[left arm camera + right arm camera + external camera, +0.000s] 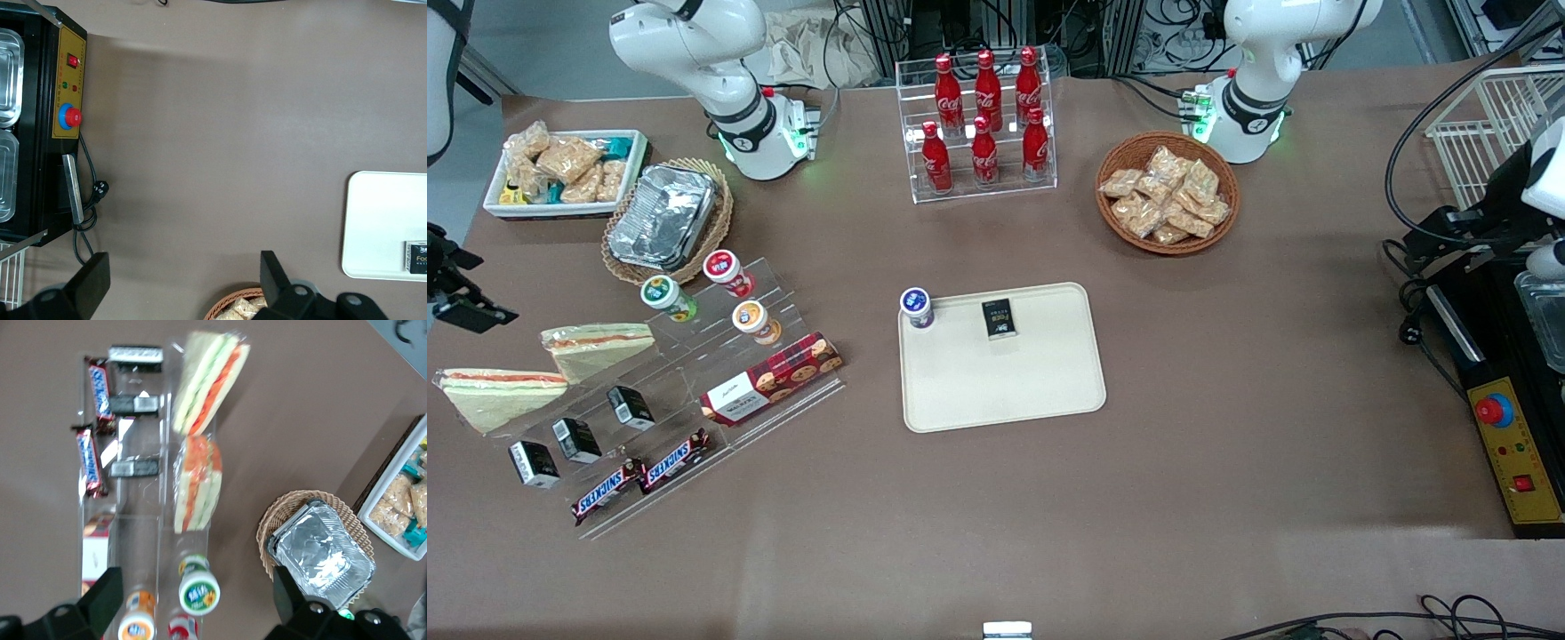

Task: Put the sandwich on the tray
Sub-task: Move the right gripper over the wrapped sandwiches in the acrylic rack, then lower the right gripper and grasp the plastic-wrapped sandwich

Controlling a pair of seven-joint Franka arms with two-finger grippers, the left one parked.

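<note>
Your brown desk (996, 498) carries two wrapped sandwiches (198, 483) on the clear display rack toward the working arm's end, well apart from the cream tray (1005, 391). The tool (193, 600) hovers above them, fingers spread and empty; you're at the approach step, so descend and close on one sandwich.

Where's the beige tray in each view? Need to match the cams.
Front view: the cream-beige rectangular plastic tray lies mid-table, nearer the camera than the clear rack of red cola bottles.
Left wrist view: one end of it shows, cut off by the picture edge.
Right wrist view: not in it; the open gripper hovers over the sandwiches.
Shared landmark: the small black packet on the tray.
</note>
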